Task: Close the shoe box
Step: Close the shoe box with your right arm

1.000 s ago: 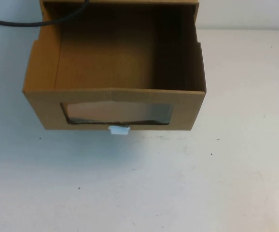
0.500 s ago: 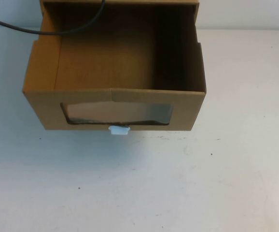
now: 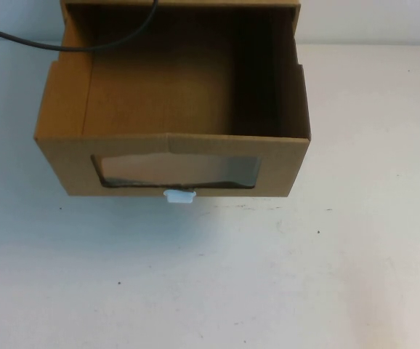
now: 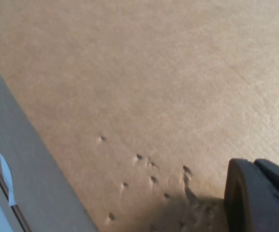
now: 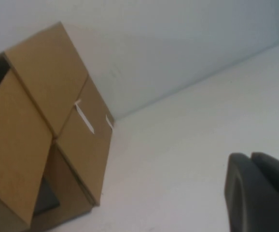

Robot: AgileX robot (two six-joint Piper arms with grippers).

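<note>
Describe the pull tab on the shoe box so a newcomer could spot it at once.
On the white table, find the brown cardboard shoe box, its drawer pulled out toward the camera. On its front panel sits a clear window; just under the window's lower edge is the small white pull tab, the only white piece on the brown front. Neither gripper shows in the high view; the left gripper is near cardboard, the right gripper above the table.

The high view looks steeply down on the open shoe box (image 3: 174, 109) and white tabletop (image 3: 268, 276). The left wrist view presses close against cardboard beside the left tool (image 4: 260, 195). The right wrist view, past the right tool (image 5: 258, 191), sees the box from farther off.
</note>
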